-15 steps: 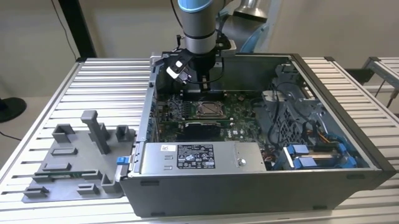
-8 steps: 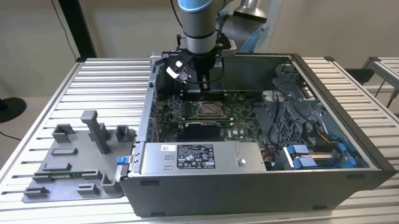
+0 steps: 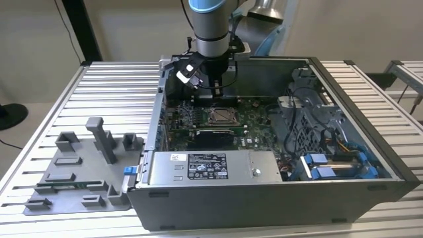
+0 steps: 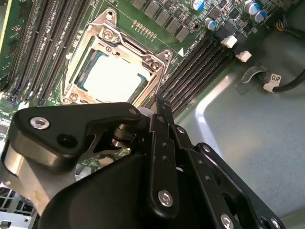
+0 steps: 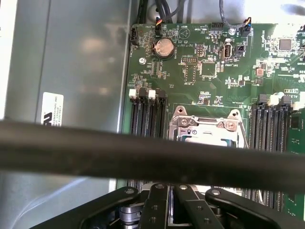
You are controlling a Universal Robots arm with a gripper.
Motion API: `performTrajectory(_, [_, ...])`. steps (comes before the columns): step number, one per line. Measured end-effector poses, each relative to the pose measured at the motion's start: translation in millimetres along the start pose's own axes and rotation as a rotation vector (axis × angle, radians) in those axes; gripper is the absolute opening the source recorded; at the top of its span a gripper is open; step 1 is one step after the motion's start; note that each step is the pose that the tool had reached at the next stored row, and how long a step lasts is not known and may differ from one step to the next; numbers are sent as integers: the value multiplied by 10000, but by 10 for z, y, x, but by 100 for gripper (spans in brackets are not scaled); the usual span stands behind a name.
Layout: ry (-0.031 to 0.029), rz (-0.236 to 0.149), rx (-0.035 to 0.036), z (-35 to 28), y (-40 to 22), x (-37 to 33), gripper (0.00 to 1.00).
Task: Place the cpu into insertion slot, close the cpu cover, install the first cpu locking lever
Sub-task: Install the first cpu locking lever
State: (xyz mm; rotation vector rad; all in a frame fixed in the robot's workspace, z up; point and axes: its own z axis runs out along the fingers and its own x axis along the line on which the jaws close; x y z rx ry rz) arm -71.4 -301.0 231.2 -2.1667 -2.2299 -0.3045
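Observation:
The cpu (image 4: 114, 78) lies flat in the insertion slot (image 3: 220, 116) on the green board, its silvery top glaring bright. The cpu cover (image 4: 128, 45), a silvery frame with a square window, lies down over it, and the chip shows through the window. In the first wrist view the cpu cover (image 5: 205, 125) has a thin wire lever (image 5: 243, 136) running along one side. My gripper (image 4: 159, 102) hangs just above the board beside the socket, towards the back of the case in the exterior view. Its black fingers (image 5: 159, 205) stand together, shut, and I see nothing between them.
Black memory slots (image 4: 200, 62) flank the socket on both sides. A black cable (image 5: 152, 152) crosses the first wrist view. The case walls (image 3: 310, 69) ring the board, with a silver box (image 3: 211, 166) in front and a drive bay with blue plastic clips on the exterior view's right. A grey fixture tray (image 3: 79, 173) lies outside.

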Motion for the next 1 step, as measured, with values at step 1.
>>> performTrajectory(1, [0,0,0,0,0,0,0])
